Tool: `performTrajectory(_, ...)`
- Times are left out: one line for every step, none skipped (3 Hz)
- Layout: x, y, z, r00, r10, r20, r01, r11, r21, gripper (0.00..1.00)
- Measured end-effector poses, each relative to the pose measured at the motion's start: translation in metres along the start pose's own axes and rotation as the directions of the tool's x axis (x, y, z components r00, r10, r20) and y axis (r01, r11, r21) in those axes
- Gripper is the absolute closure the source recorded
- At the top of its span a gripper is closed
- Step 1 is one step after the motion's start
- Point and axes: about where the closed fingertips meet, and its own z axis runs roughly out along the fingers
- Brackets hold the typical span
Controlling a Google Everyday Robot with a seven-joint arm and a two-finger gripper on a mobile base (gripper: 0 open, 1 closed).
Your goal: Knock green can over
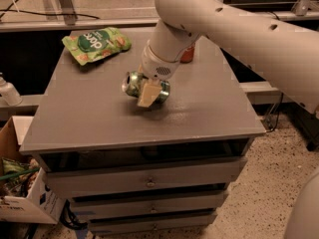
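The green can [131, 84] lies tipped on its side near the middle of the grey cabinet top [89, 118], with its silver top facing left. My gripper [148, 96] comes down from the upper right and sits right at the can, with a pale part of it across the can's front right side. The arm's wrist hides the rear of the can.
A flat green snack bag [97, 43] lies at the back left of the top. A red can [188, 55] stands behind the arm at the back, mostly hidden. A white bottle [8, 92] and a cardboard box [20, 203] are left of the cabinet.
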Motion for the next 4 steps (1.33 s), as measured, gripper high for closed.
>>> performTrajectory(0.000,-0.003,-0.001,1.000,0.006,-0.004,-0.006,1.0000,0.004,0.12)
performTrajectory(-0.002,-0.005,-0.003,1.000,0.007,-0.004,-0.007,0.9999,0.010,0.00)
performTrajectory(-0.002,-0.005,-0.005,1.000,0.010,-0.001,-0.010,0.9999,0.014,0.00)
performTrajectory(0.001,-0.004,-0.013,0.997,0.059,0.054,-0.061,0.9976,0.033,0.00)
